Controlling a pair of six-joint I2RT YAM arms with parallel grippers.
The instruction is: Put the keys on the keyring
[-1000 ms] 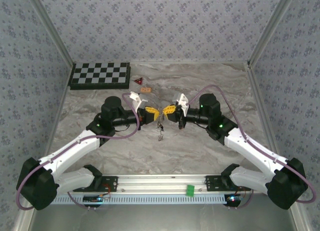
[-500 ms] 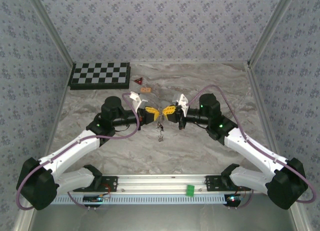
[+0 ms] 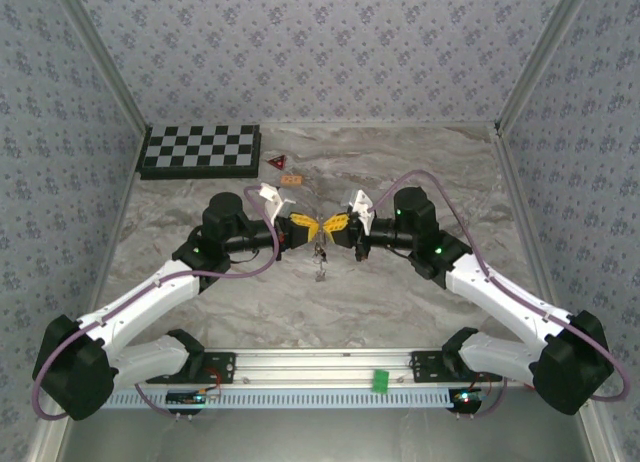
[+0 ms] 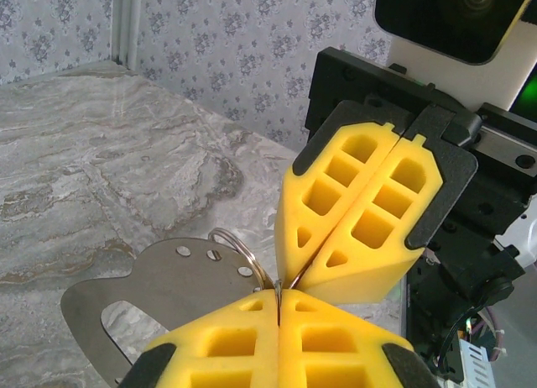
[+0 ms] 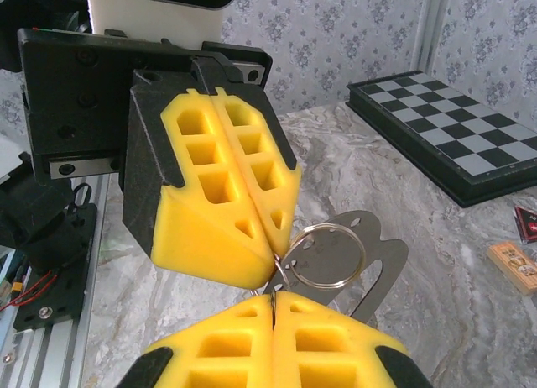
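My left gripper (image 3: 303,222) and right gripper (image 3: 335,223) meet tip to tip over the middle of the table, both shut. Between them is the silvery keyring (image 5: 327,254), threaded through a flat grey metal tag (image 5: 373,266). In the left wrist view my left gripper (image 4: 278,297) pinches a thin edge of the keyring (image 4: 237,247), and the right gripper's yellow fingers (image 4: 361,212) clamp the wire just above. From the right wrist, my right gripper (image 5: 273,301) bites the same wire under the left fingers (image 5: 222,195). Tiny dark keys (image 3: 321,256) dangle below the tips; another bit (image 3: 320,275) is lower.
A chessboard (image 3: 200,149) lies at the back left, with a small red triangle (image 3: 277,162) and a small orange piece (image 3: 291,181) beside it. A green clip (image 3: 380,381) sits on the front rail. Patterned walls enclose the table on three sides.
The right arm has shifted slightly left, bringing its gripper closer against the left one. The left arm has held still, and both grippers stay shut.
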